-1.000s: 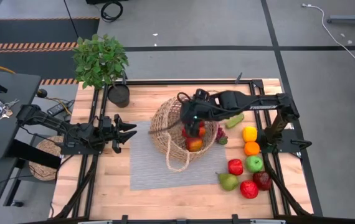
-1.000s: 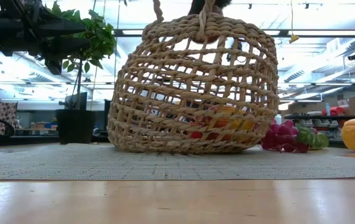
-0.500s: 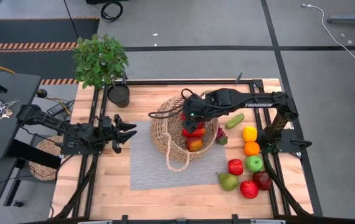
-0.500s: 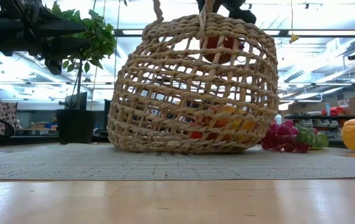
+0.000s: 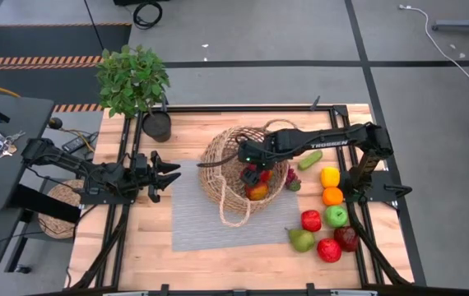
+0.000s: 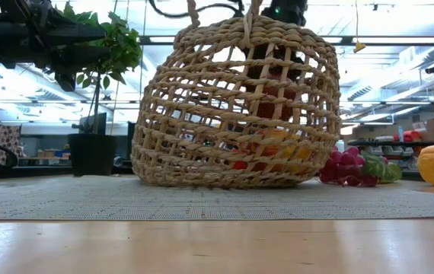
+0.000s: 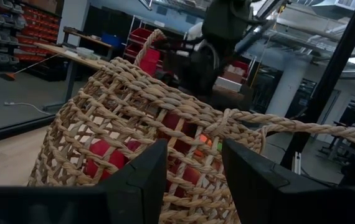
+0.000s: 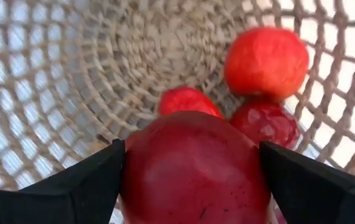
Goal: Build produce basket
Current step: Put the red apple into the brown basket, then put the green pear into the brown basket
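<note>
The woven wicker basket stands on a grey mat, with several red fruits on its bottom. My right gripper reaches down into it from above, shut on a red apple. In the low view that apple shows through the weave, above the pile. My left gripper waits open at the basket's left, and its wrist view looks at the basket wall. More produce lies on the table at the right: a yellow pepper, an orange and a green apple. My right gripper pinches the red apple between its two fingers, one on each opposite side. The fingers come from above, slanting down into the basket's mouth. The apple hangs inside the basket, clear of the fruits on the bottom.
A potted green plant stands at the far left corner. A cucumber and purple grapes lie just right of the basket. Red apples and a pear lie near the front right. Black frame rails line the sides.
My right gripper has sunk from above the basket's rim down into the basket, rolling its wrist as it went. The red apple stayed between its fingers and now hangs lower inside.
</note>
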`<action>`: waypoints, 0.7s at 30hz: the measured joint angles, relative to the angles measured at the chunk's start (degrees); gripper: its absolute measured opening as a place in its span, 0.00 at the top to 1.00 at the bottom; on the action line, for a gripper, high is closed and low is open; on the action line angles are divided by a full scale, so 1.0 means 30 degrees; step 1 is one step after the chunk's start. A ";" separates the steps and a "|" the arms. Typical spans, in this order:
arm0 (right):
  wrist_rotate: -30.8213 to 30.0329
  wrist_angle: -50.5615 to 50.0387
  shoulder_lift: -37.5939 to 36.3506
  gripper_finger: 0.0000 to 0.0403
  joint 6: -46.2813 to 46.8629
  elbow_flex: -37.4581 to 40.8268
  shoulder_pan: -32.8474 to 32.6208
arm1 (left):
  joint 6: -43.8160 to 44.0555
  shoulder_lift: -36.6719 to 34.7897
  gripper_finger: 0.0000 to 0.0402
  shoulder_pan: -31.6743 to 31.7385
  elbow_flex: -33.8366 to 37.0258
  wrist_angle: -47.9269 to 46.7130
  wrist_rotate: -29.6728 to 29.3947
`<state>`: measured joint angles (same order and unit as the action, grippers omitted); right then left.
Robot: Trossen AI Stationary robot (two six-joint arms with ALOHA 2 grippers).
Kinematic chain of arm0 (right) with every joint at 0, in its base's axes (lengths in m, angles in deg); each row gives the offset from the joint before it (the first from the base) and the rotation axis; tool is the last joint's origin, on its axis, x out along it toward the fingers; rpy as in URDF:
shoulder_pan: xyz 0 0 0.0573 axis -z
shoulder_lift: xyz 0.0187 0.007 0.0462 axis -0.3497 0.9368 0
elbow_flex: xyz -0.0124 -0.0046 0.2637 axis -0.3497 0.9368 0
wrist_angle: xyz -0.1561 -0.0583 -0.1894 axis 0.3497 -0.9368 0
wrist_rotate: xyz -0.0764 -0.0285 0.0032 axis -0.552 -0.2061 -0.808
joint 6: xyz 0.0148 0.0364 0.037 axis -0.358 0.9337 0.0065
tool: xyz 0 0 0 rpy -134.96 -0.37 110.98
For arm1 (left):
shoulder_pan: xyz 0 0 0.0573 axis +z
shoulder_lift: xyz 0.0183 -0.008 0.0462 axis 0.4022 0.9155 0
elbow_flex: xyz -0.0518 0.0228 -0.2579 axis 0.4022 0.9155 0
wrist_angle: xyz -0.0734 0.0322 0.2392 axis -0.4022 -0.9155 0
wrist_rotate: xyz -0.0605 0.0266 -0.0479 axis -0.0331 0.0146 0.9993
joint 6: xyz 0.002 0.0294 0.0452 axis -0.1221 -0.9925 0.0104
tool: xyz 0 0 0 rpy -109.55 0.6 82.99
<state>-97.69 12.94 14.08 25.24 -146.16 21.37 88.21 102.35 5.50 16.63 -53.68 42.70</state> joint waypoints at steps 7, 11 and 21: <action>0.0221 0.0696 0.0000 0.02 -0.1008 0.0505 0.0258 | -0.0001 0.0001 0.60 0.0000 -0.0001 0.0002 0.0000; 0.0213 0.0015 -0.0062 0.03 -0.1522 -0.0504 0.0476 | 0.0005 0.0001 0.60 -0.0001 0.0003 0.0006 0.0000; -0.5364 -0.5376 -0.2518 0.04 -0.1437 -0.5033 -0.1766 | 0.0006 0.0001 0.60 0.0000 -0.0001 -0.0001 0.0000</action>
<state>-113.79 -3.19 6.52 20.93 -161.26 16.07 88.23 102.36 5.50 16.63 -53.68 42.70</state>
